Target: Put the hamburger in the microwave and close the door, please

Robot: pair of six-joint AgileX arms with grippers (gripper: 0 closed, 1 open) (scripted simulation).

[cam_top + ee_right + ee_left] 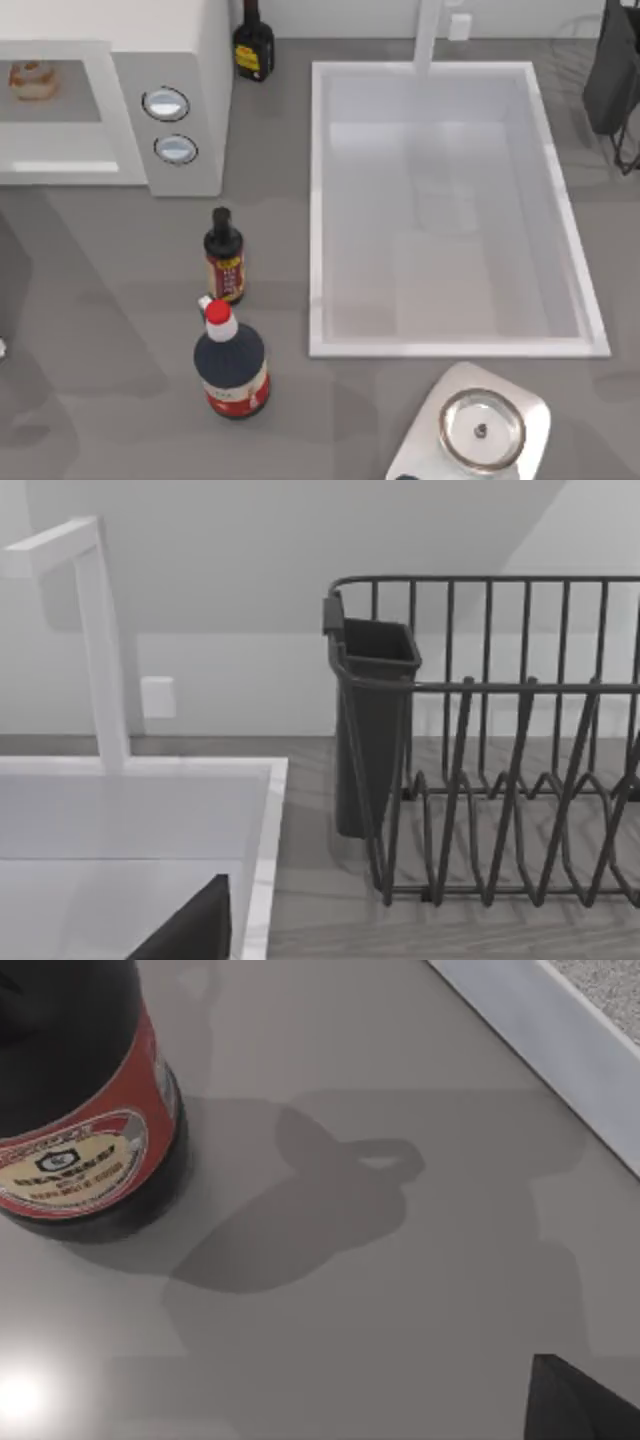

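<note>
Small round tan-orange hamburger (32,80) sits inside large pale grey-white microwave (190,60), top view's upper left. Cavity open; white sink (560,1030) edge in left wrist view, near red-labelled dark bottle (80,1110). Placement done; closing step pending. Next: left arm pushes door shut. Claw states: cannot tell.

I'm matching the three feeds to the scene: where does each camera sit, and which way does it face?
Top view: above the table, looking down at the pale grey-white microwave, white rectangular sink and red-capped dark sauce bottle.
Left wrist view: low over the table, facing that bottle.
Right wrist view: low, facing the dark wire dish rack beside the sink.
Shared: bottle, sink.
</note>
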